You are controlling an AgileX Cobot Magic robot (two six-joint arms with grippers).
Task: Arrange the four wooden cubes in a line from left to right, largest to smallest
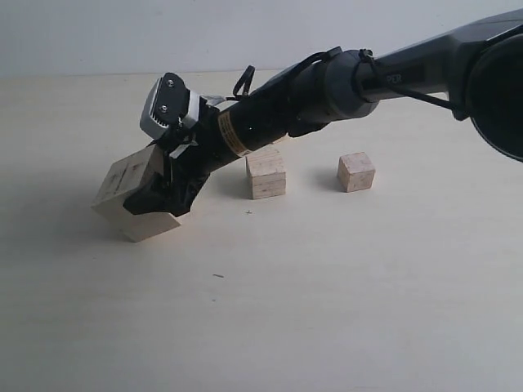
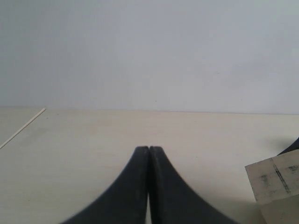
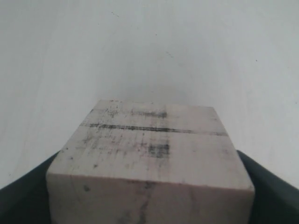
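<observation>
Placement: level largest cube [image 1: 122, 186], clamped tilted in right tool [image 1: 161, 189], then set flat on tabletop [image 1: 343, 310] left of neighbouring cube [image 1: 266, 173] (left tool [image 2: 149, 156] pinched shut, empty).

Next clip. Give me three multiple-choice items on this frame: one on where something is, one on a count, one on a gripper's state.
1. In the exterior view, where is the largest cube, held by the right gripper, relative to the other visible cubes?
A) left of both
B) between them
C) right of both

2. How many wooden cubes show in the exterior view?
A) two
B) three
C) five

3. How does the left gripper stand?
A) wide open
B) shut on a cube
C) shut on nothing

Answers:
1 A: it is left of the middle cube and the small cube.
2 B: only those three are seen, and no fourth is in view.
3 C: in the left wrist view its jaws meet with nothing between them.
</observation>
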